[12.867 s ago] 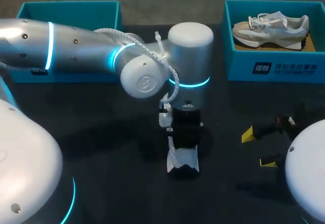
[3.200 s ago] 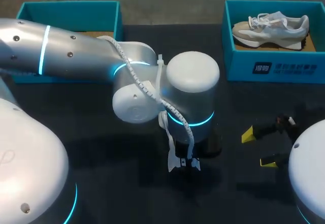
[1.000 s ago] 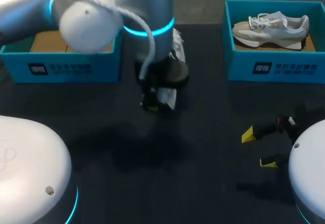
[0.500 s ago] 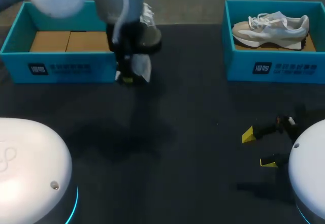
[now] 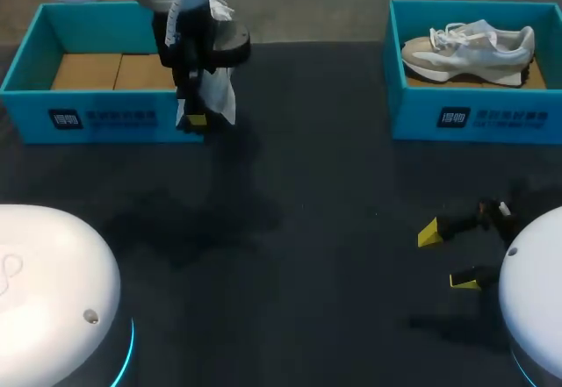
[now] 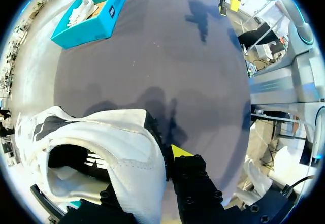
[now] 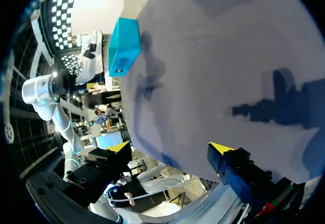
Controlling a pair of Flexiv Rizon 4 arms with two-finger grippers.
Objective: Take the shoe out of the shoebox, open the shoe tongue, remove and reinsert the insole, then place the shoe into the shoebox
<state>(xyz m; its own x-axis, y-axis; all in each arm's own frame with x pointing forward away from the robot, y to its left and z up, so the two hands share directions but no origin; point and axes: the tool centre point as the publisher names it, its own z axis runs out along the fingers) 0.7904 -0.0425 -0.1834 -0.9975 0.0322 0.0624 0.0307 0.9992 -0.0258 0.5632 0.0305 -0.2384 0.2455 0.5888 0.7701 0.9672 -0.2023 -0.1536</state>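
A white and grey shoe [image 5: 219, 84] hangs in the air by the right end of the left teal shoebox [image 5: 105, 119], and my left gripper [image 5: 193, 117] is shut on it. In the left wrist view the shoe [image 6: 101, 153] fills the space by the gripper [image 6: 155, 158]; one yellow fingertip [image 6: 177, 150] shows and the other is hidden behind the shoe's wall. The left box's brown cardboard floor shows, with no shoe on it. My right gripper [image 5: 448, 255] stands open well above the table at the right, nothing between its fingers [image 7: 170, 148].
A second teal shoebox [image 5: 474, 115] stands at the back right with another pale shoe [image 5: 470, 45] lying in it; it also shows far ahead in the left wrist view [image 6: 91, 13]. Dark table surface [image 5: 307, 229] lies between the boxes and grippers.
My left arm has carried the shoe back and to the left, from the table's middle to the right end of the left shoebox. The right arm has kept still.
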